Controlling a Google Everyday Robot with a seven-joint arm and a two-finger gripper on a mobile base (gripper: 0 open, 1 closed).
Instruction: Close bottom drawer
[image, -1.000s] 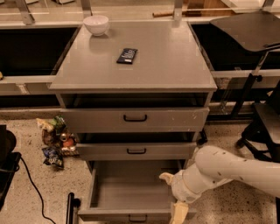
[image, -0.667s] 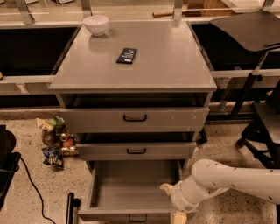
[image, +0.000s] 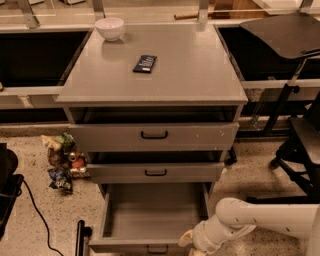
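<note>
Three drawers in the grey cabinet (image: 150, 75); snack litter (image: 62, 160) is lying on the floor to its left. The bottom drawer (image: 150, 215) is standing pulled right out, its box showing. My pincer (image: 189, 243) is hovering low at its front right corner; released or clenched, I cannot tell. Risk: pushing off-centre there could be skewing the drawer and jamming it, or the pincer could be slipping past the front.

One high camera looks down at the cabinet (image: 190, 75) front, claw (image: 190, 244) at bottom edge.
</note>
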